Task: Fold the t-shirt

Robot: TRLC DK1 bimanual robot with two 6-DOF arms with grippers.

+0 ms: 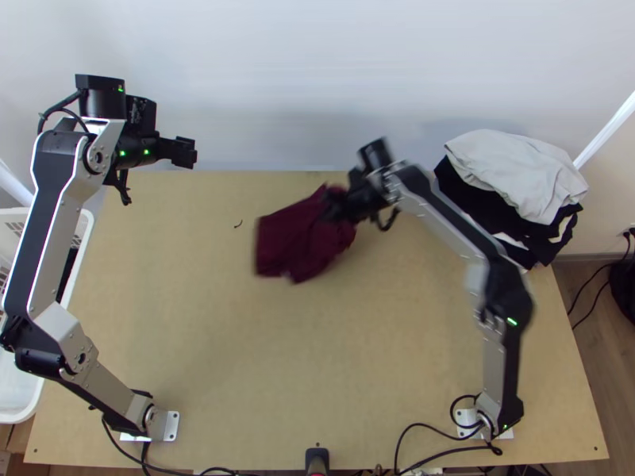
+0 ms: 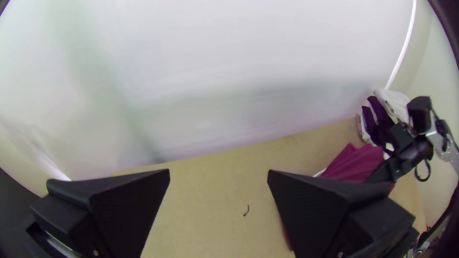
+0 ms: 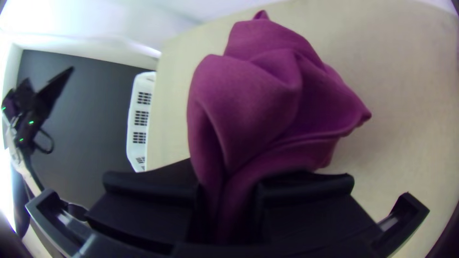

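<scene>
"T-shirt (image 1: 294, 246), maroon and bunched, over the table's (image 1: 317, 341) far middle, a gathered part clenched in my right gripper (image 1: 333, 208). Which part, I can't tell."

"And on the left?"

"My left gripper (image 1: 186, 152), released, fingers spread wide, is raised near the far edge."

"Beyond them?"

"A heap of pale and dark clothes (image 1: 516, 170) at the far right corner; a white basket (image 1: 20, 412) beside the table's left side."
</scene>
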